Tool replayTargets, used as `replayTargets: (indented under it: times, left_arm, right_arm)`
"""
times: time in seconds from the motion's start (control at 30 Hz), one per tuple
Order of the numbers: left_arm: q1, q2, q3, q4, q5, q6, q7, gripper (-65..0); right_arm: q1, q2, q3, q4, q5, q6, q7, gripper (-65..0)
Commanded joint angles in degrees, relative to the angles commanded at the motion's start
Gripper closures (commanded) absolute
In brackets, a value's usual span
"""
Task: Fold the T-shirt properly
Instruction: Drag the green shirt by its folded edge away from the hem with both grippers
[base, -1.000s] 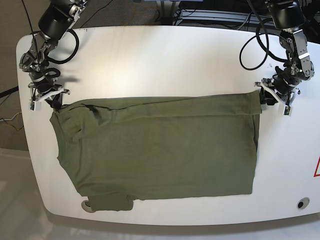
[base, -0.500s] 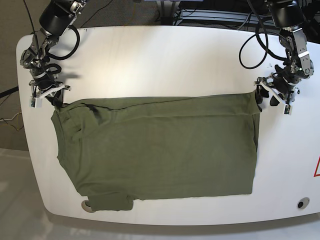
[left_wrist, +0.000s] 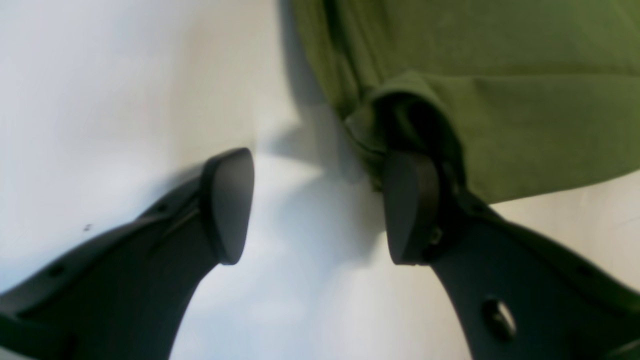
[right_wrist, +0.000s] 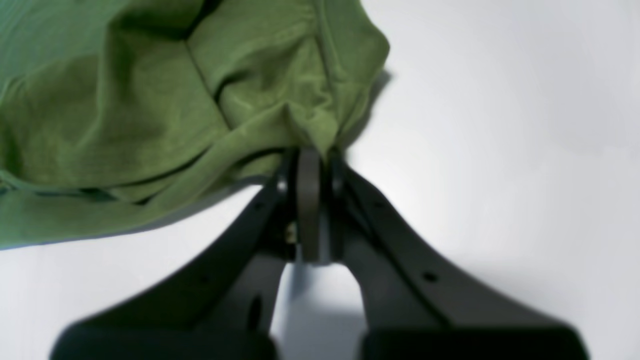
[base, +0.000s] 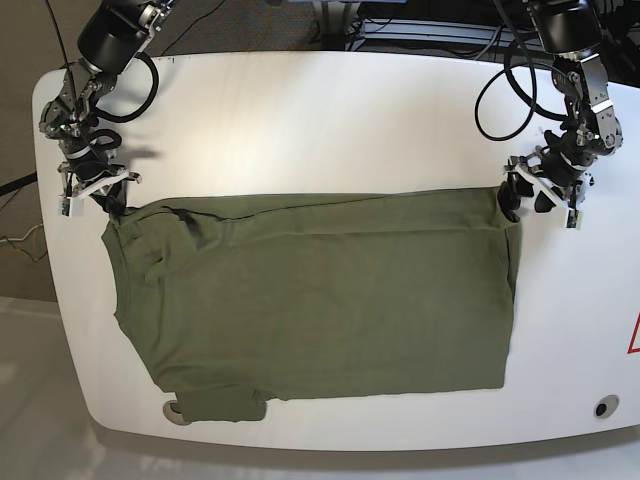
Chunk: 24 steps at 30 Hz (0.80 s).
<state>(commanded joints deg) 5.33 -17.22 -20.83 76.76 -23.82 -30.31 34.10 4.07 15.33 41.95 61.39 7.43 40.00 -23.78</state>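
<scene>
The shirt (base: 320, 290) lies flat across the table (base: 330, 110), filling its middle. At its 10 o'clock corner the right gripper (right_wrist: 310, 165) is clamped on a bunched edge. At 2 o'clock the left gripper (left_wrist: 315, 200) gapes wide, one finger (left_wrist: 410, 210) touching the hem.

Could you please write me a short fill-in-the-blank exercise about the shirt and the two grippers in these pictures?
1. The T-shirt lies spread on a table whose colour is ____.
2. The right gripper is ____ on a corner of the shirt.
3. The left gripper has its fingers ____, with bare table showing between them.
4. The colour of the shirt is ____.

Missing words: white; shut; open; green
</scene>
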Motion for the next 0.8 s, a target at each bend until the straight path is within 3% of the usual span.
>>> replayTargets:
  times: [0.47, 0.8]
  left_arm:
    - [-1.0, 1.5, 3.6, -0.2, 2.0, -0.2, -1.2, -33.0]
    - [-1.2, 1.3, 4.5, -0.4, 2.3, -0.1, -1.6, -17.2]
  right_arm:
    - [0.1, 0.1, 0.0, 0.2, 1.1, 0.0, 1.4, 0.0]
    - [-0.2, 0.2, 0.0, 0.4, 1.0, 0.0, 1.1, 0.0]
